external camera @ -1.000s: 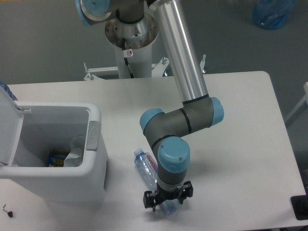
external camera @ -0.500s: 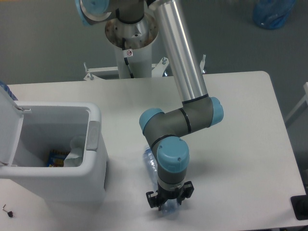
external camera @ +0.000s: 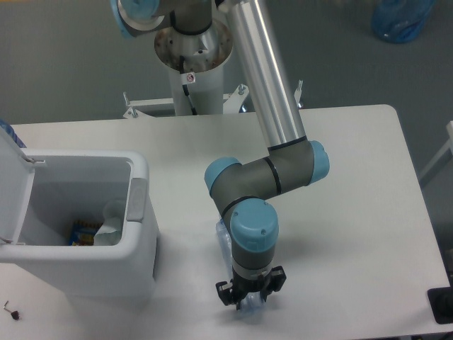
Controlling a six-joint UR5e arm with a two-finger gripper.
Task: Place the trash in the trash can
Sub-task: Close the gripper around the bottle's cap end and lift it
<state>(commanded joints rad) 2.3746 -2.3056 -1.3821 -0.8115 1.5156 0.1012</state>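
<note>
The arm reaches down from its base, elbow bent, wrist pointing straight down near the front edge. The pincer [external camera: 250, 299] hangs low; whether its fingers are closed is unclear.

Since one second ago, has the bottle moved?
Yes. The bottle has swung to the right, away from the trash can; most of it is now hidden under the arm.

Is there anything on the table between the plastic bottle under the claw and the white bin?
No. In the camera view, only bare white table lies between the bottle and the bin.
</note>
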